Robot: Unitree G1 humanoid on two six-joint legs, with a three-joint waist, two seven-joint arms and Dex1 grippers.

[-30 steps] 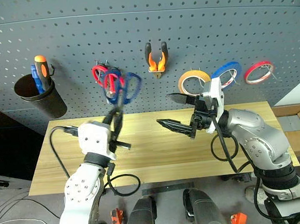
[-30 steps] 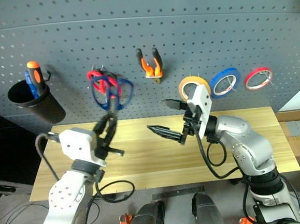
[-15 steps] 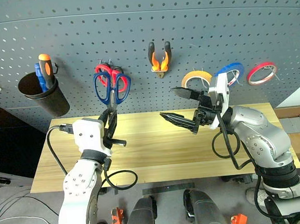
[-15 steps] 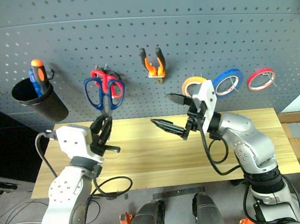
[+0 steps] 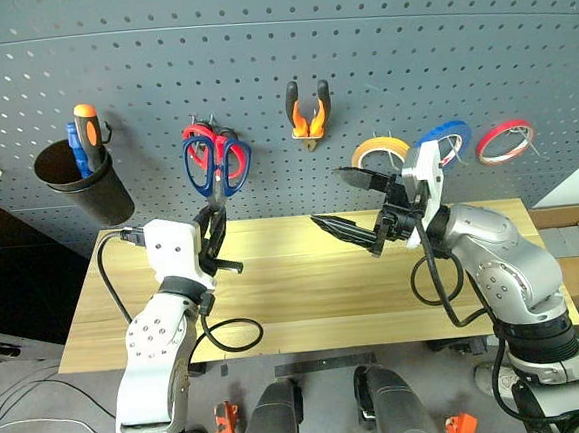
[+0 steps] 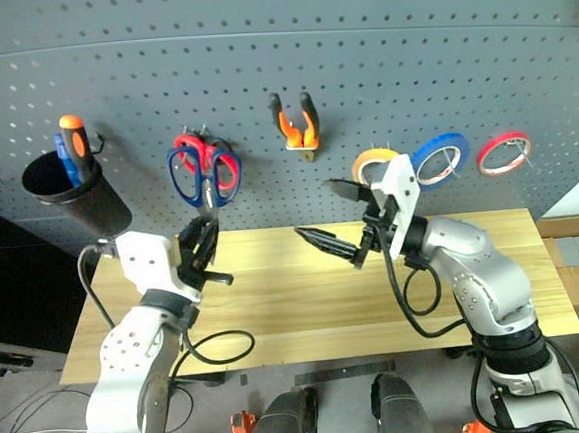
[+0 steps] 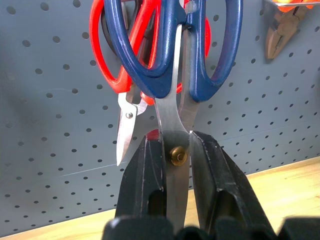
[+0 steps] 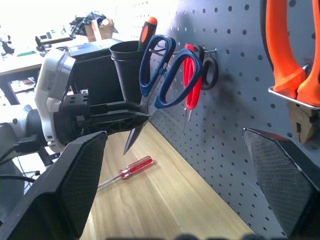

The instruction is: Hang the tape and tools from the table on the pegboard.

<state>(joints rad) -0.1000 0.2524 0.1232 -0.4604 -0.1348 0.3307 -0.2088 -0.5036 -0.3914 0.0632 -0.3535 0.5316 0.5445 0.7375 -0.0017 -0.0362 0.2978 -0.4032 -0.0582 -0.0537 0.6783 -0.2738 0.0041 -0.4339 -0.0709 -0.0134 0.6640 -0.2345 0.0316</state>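
blue-handled scissors point(image 5: 217, 168) stand upright at the pegboard point(image 5: 278, 67), loops overlapping the red-handled scissors point(image 5: 202, 146), blades clenched near the pivot by the left gripper point(image 5: 214, 234) directly below; right gripper point(image 5: 354, 203) gapes empty, farther off.

Bare steel with a bright, smooth finish is being shown by the blades of the blue-handled scissors point(image 7: 172, 125), with a brass-coloured pivot rivet; the handles are being seen as glossy moulded plastic. Glossy red plastic is being shown by the red-handled scissors point(image 7: 107, 55). The pegboard point(image 5: 376, 39) is being seen as matt grey perforated sheet. Light, satin-finished wood with plank grain is being presented by the table point(image 5: 306, 295). The red-handled screwdriver point(image 8: 127, 171) is being seen with translucent glossy plastic.
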